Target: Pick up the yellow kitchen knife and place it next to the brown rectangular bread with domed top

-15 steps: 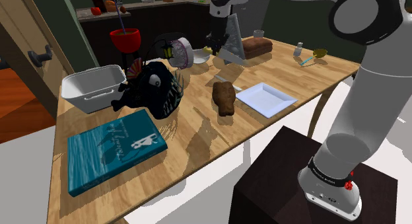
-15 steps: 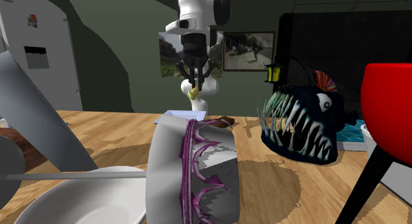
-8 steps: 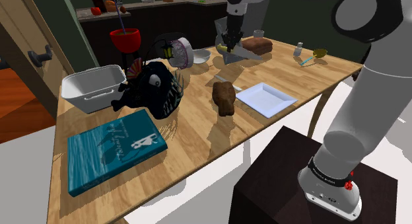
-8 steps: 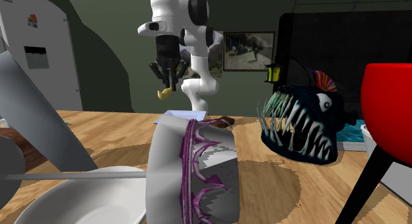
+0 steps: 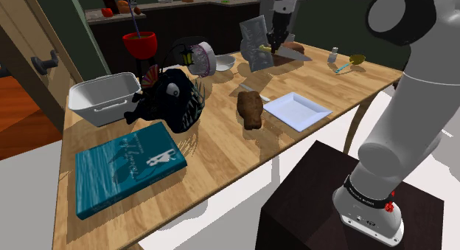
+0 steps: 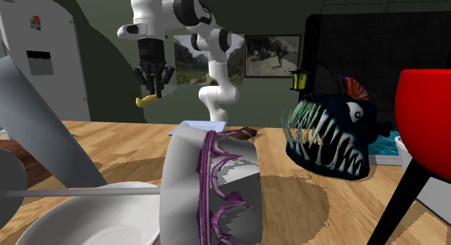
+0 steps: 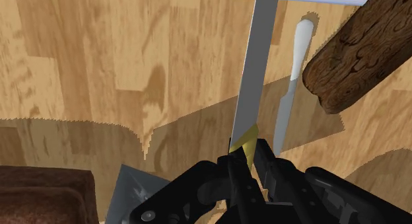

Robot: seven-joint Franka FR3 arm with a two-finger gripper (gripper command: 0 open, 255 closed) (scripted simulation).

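My gripper (image 5: pixel 276 43) hangs above the far side of the wooden table (image 5: pixel 221 149), shut on the yellow handle of the kitchen knife (image 5: pixel 296 55). In the second exterior view the gripper (image 6: pixel 153 90) is high in the air and the yellow handle (image 6: pixel 147 100) sticks out below the fingers. In the wrist view the gripper (image 7: pixel 244 156) clasps the handle, and the long grey blade (image 7: pixel 254 71) points away over the tabletop. The brown domed bread (image 5: pixel 295 46) lies just under and behind the gripper. Its dark crust (image 7: pixel 39 196) shows beside the fingers.
A white plate (image 5: pixel 296 108), a brown log-like piece (image 5: pixel 251 108) and a pale second knife (image 7: pixel 290 90) lie toward the stand. A black anglerfish figure (image 5: pixel 173 97), white tub (image 5: pixel 107 97), teal book (image 5: pixel 125 164) and red cup (image 5: pixel 140 43) fill the shoulder view's left. A grey flat panel (image 5: pixel 256 42) shows beside the gripper.
The gripper has carried the knife toward the shoulder view's right, from near the bowl to over the bread. In the second exterior view it has moved left.
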